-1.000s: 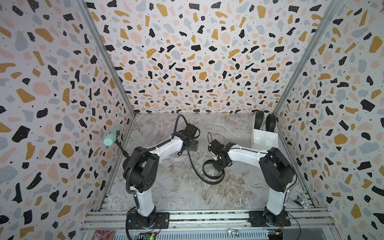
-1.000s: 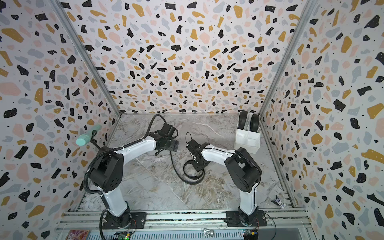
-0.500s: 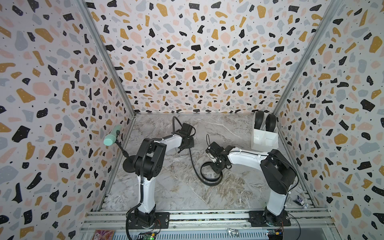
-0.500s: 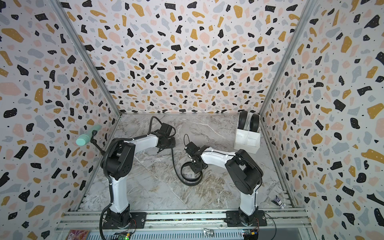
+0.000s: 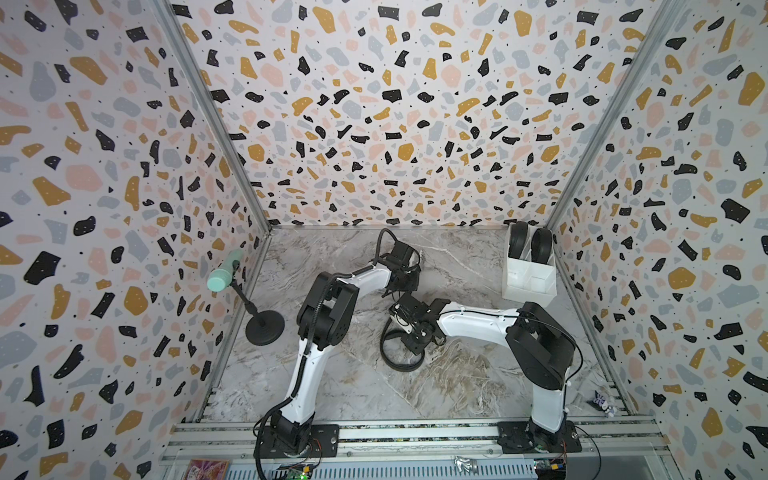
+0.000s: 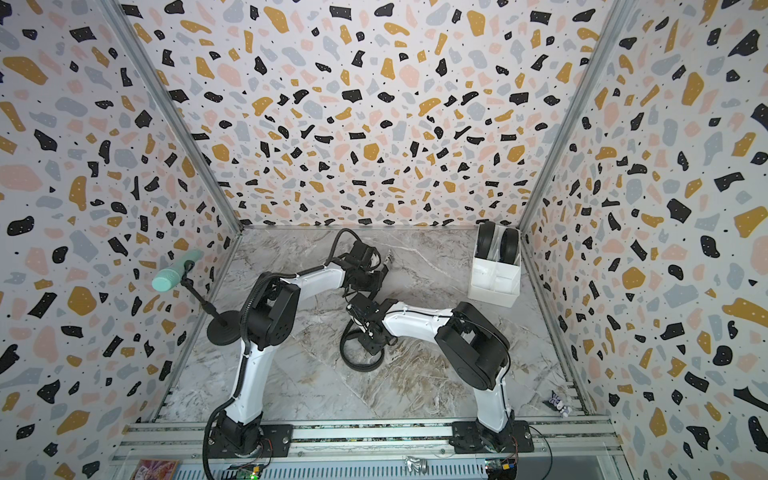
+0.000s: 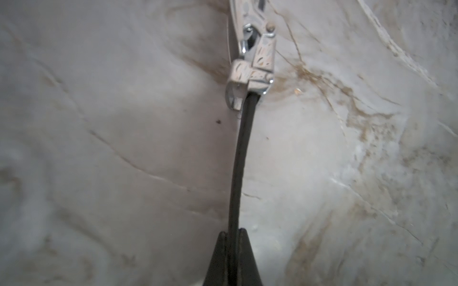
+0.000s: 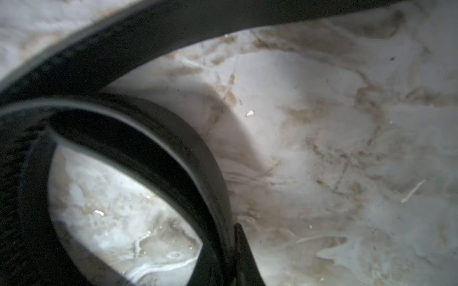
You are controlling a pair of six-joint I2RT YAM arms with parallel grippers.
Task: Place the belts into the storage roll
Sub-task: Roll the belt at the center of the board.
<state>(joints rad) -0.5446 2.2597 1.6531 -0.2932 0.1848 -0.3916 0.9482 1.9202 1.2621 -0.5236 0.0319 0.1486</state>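
Observation:
A thin black belt [image 7: 241, 153] with a silver buckle [image 7: 255, 66] lies on the marble floor, part of it curled into a loop [image 5: 388, 357] at mid-floor. In the left wrist view my left gripper [image 7: 233, 234] is shut on the strap a short way below the buckle. My right gripper [image 8: 231, 237] is shut on the coiled part of the same belt [image 8: 173, 148]. Both top views show the two grippers close together, the left gripper [image 5: 406, 286] just behind the right gripper [image 5: 409, 332]. The white storage roll [image 5: 525, 286] stands at the back right with two rolled black belts [image 5: 518, 241] in its far cells.
A mint-green cylinder [image 5: 222, 276] on a black round-based stand [image 5: 264, 328] stands by the left wall. A small trinket [image 5: 602, 403] lies at the front right corner. Terrazzo walls enclose three sides. The arm bases sit on the front rail.
My left gripper has closed on the belt strap, and the left arm's elbow has risen and swung inward. The right gripper has shifted slightly left with the coil.

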